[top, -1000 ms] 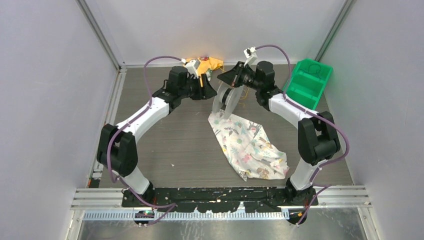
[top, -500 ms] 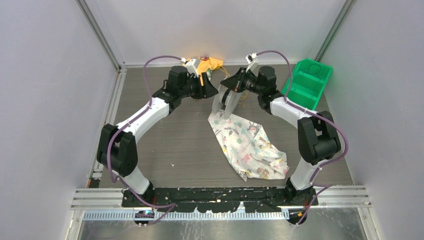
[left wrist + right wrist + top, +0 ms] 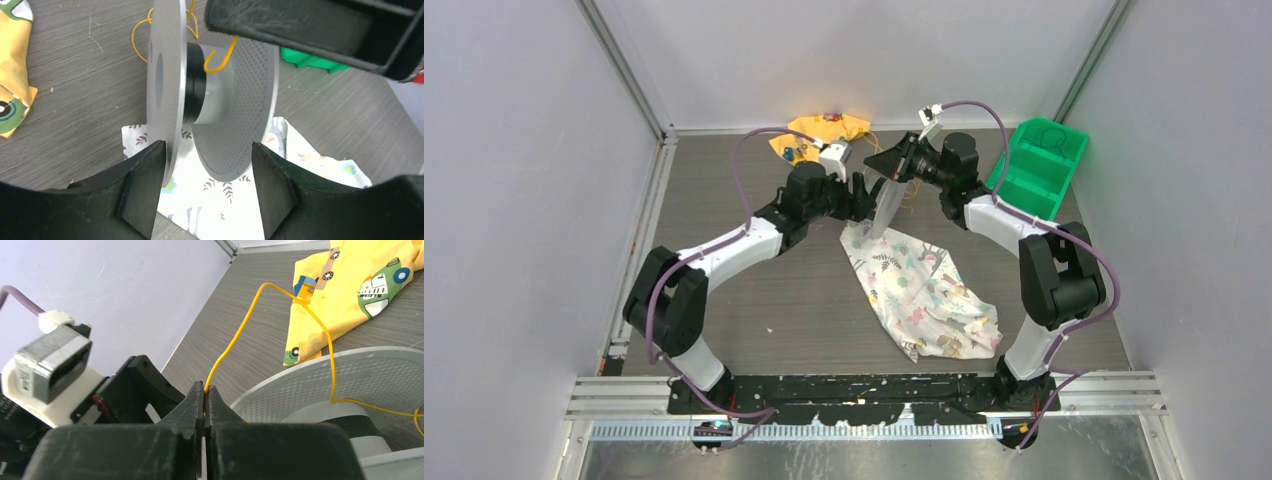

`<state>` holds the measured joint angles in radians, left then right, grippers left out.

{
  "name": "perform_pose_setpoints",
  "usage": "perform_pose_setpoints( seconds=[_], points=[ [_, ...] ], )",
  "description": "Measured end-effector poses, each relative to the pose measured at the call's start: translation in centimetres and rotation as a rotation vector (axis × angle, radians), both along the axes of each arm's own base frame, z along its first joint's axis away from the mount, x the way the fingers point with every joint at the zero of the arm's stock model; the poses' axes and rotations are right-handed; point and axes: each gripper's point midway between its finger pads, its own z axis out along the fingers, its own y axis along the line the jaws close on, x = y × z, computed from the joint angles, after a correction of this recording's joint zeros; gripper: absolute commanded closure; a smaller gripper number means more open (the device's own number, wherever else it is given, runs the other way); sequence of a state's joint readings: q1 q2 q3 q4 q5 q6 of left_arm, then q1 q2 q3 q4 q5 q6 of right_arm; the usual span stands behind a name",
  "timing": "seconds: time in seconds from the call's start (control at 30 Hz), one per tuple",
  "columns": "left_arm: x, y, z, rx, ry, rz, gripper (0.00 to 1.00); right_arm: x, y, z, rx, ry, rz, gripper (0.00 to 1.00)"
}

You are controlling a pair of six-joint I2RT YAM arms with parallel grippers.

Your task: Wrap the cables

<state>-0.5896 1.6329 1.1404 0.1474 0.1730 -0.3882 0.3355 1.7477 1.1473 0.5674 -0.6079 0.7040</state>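
Cable (image 3: 330,365) — thin yellow cord — is pinched in my right gripper (image 3: 205,390), fingers pressed together on it. From the pinch it arcs up, then drops to the hub of the spool (image 3: 165,75); loose loops lie on the table (image 3: 804,300) just beyond the spool. The spool stands on edge at far middle, on the far corner of the patterned white cloth (image 3: 924,295). My left gripper (image 3: 207,192) faces it, fingers apart, both rims between them — contact cannot be told. The yellow printed cloth (image 3: 824,130) lies far left of the spool and the green bin (image 3: 1044,165) far right.
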Motion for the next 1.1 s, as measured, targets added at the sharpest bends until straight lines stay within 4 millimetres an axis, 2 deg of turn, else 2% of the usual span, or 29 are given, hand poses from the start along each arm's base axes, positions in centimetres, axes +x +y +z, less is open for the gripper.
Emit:
perform_pose_setpoints(
  seconds=[0.07,0.33,0.53,0.8,1.1],
  points=[
    [0.0,0.1,-0.7,0.016,-0.009,0.015,0.37,0.0,0.0,0.2,0.007,-0.003,0.000,0.99],
    [2.0,0.3,0.3,-0.007,-0.092,0.058,0.39,-0.1,0.2,0.3,0.022,-0.039,0.013,0.99],
    [2.3,0.0,-0.2,-0.005,-0.097,0.056,0.39,0.0,1.0,-1.0,0.031,-0.051,0.043,0.99],
    [2.5,-0.1,-0.7,-0.004,-0.092,0.057,0.40,0.0,1.3,-0.8,0.057,-0.068,0.055,0.99],
    [3.4,-0.5,1.5,-0.081,-0.150,0.083,0.41,-0.1,1.4,-0.6,0.065,-0.075,0.057,0.99]
  ],
)
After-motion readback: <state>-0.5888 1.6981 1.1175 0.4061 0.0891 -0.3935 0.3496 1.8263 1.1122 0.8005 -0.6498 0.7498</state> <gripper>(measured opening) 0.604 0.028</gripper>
